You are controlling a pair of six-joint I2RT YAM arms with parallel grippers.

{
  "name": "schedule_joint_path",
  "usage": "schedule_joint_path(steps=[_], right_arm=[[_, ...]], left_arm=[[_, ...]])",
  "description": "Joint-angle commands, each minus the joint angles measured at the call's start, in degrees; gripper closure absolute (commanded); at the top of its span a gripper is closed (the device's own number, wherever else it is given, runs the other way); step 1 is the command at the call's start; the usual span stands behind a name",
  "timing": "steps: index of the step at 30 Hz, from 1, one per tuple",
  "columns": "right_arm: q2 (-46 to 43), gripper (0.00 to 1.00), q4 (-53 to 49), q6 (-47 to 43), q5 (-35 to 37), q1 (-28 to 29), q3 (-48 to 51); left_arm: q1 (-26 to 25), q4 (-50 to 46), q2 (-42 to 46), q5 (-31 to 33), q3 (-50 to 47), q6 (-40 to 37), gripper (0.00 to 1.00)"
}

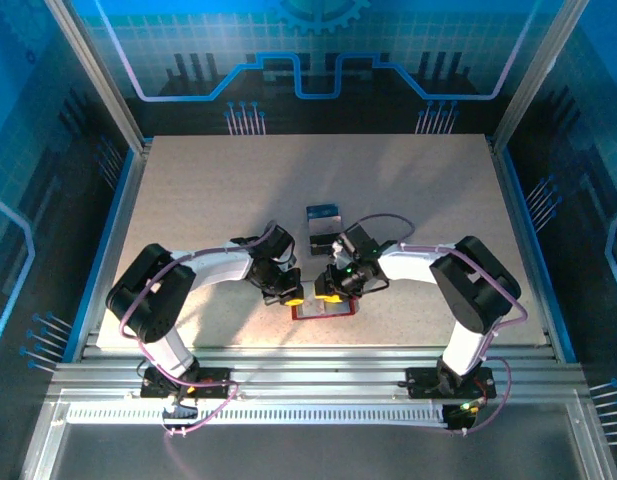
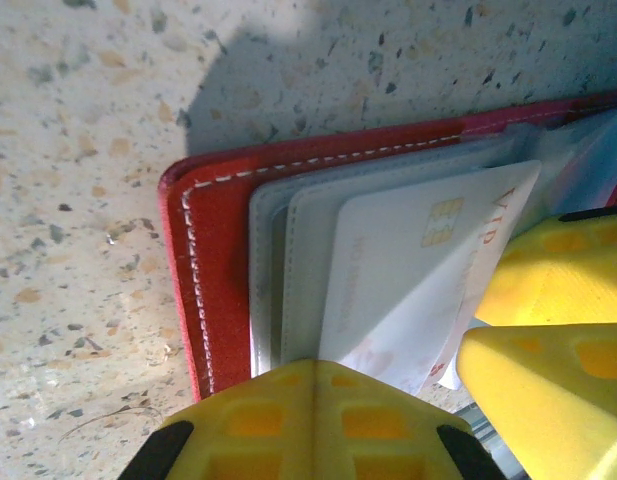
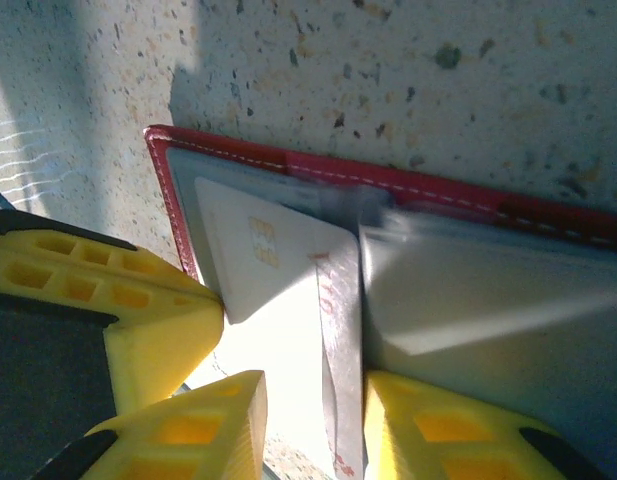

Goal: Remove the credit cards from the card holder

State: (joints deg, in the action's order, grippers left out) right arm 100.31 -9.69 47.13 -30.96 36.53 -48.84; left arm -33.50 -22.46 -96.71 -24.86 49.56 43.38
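The red card holder (image 1: 338, 313) lies open near the table's front edge, its pale grey pockets (image 2: 288, 250) showing. A white credit card (image 2: 388, 270) with a gold chip sticks partway out of a pocket. My left gripper (image 2: 313, 362) is shut, its tips pressed on the holder's pocket edge. My right gripper (image 3: 313, 400) stands open with the white card's (image 3: 278, 290) free end between its fingers (image 3: 428, 430). From above, both grippers, left (image 1: 291, 296) and right (image 1: 333, 293), meet over the holder. A box-like object, part bluish (image 1: 323, 215) and part dark (image 1: 321, 241), lies on the table beyond it.
The speckled tabletop (image 1: 208, 200) is bounded by a blue rim and aluminium posts. The front rail (image 1: 308, 350) runs just in front of the holder's near side. In the right wrist view my left gripper's yellow finger (image 3: 138, 300) sits close beside the card.
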Motion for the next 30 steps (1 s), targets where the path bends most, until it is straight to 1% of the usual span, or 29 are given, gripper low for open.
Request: schedule_joint_path(steps=[1,6,12,17,28,30], right_arm=[[-1.44,0.71,2.47,1.70,-1.98,-0.79,2.37],[-2.39,0.75,8.63,4.08,-4.99,-1.73,4.97],[-2.32,0.81,9.87,4.20,-5.48,-1.91,5.77],[-2.68,0.86,9.70,4.02,-5.22,-1.99,5.88],[-4.99,0.88,5.19,1.59,-3.29,-2.80,5.86],[-5.43,0.89,4.69,1.24,-3.28,-3.16,5.86]], left_arm=[[-0.28,-2.81,-1.16,1.13,-1.22,-0.88,1.00],[-0.28,-2.94,-1.14,1.15,-1.25,-1.01,1.00],[-0.34,-2.94,-0.83,1.22,-1.42,-0.88,1.00],[-0.29,-3.07,-0.81,1.22,-1.48,-0.84,1.00],[-0.28,-3.43,-1.75,1.40,-1.33,-1.23,1.00],[-0.30,-3.30,-1.72,1.40,-1.56,-1.17,1.00]])
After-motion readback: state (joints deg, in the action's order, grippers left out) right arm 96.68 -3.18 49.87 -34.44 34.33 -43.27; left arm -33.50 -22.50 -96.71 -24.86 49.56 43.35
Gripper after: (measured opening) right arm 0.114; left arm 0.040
